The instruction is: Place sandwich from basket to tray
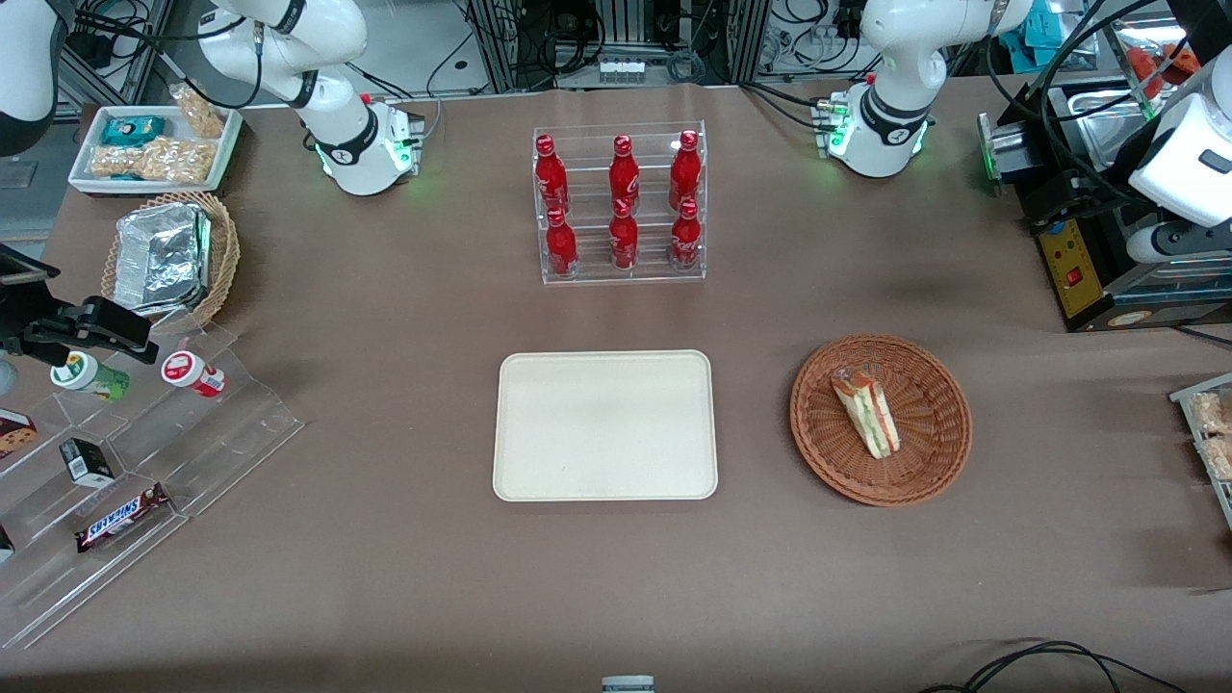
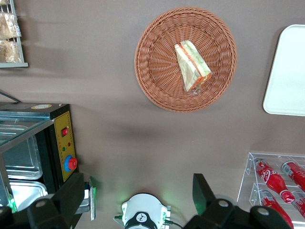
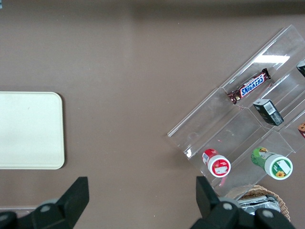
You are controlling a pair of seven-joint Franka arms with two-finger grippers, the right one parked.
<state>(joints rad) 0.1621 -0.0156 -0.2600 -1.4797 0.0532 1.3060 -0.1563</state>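
The sandwich (image 1: 866, 414), a clear-wrapped wedge with red and green filling, lies inside the round reddish-brown basket (image 1: 938, 462) on the brown table. The wrist view shows the same sandwich (image 2: 192, 65) in the basket (image 2: 152, 71). The cream tray (image 1: 604, 424) lies bare beside the basket, toward the parked arm's end; one end of the tray (image 2: 288, 71) shows in the wrist view. My gripper (image 2: 138, 195) hangs high above the table near the working arm's base (image 2: 143, 217), farther from the front camera than the basket. It is open, with nothing between its fingers (image 2: 202, 193).
A clear rack of red bottles (image 1: 621, 207) stands farther from the front camera than the tray. A black box with a red button (image 1: 1073, 265) sits at the working arm's end. A tan basket of foil containers (image 1: 168, 255) and a clear snack stand (image 1: 144, 462) occupy the parked arm's end.
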